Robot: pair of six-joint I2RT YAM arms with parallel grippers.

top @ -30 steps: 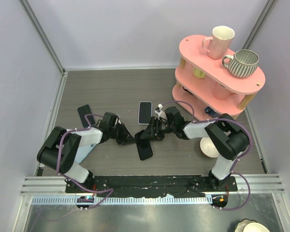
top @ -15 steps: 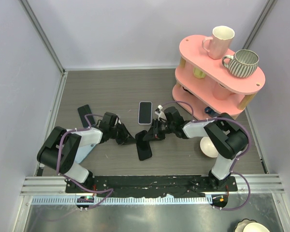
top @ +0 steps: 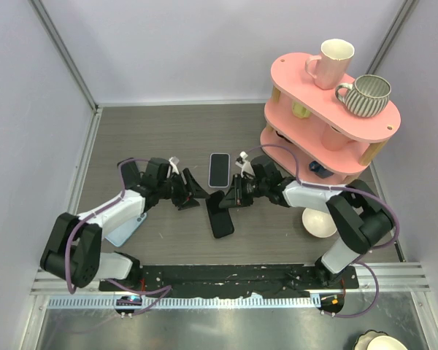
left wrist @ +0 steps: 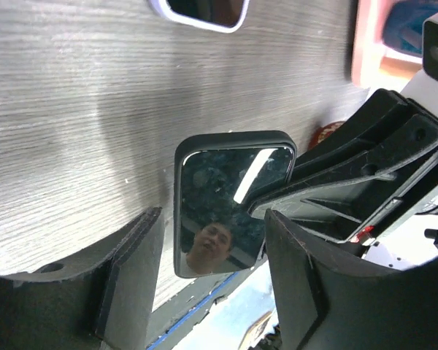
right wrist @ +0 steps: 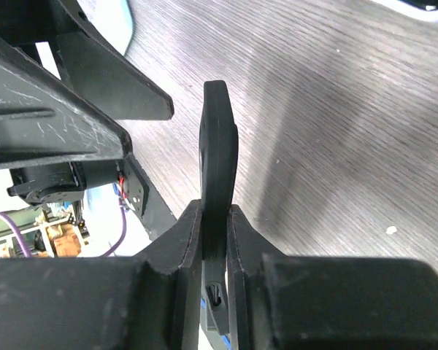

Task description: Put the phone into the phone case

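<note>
From above, the right gripper (top: 232, 197) clamps the black phone (top: 220, 220) near the middle of the table (top: 153, 138), and its fingers cover the phone's far end. The left gripper (top: 190, 195) stands spread just beside it. A second, white-rimmed phone lies flat just beyond.

In the left wrist view, the phone's glossy face sits between the parted fingers (left wrist: 128, 281). Its right edge is hidden behind the other gripper, and the second phone is cut off at the top.

In the right wrist view, the phone shows edge-on only, pinched tight, with its lower end showing between the fingers.
</note>
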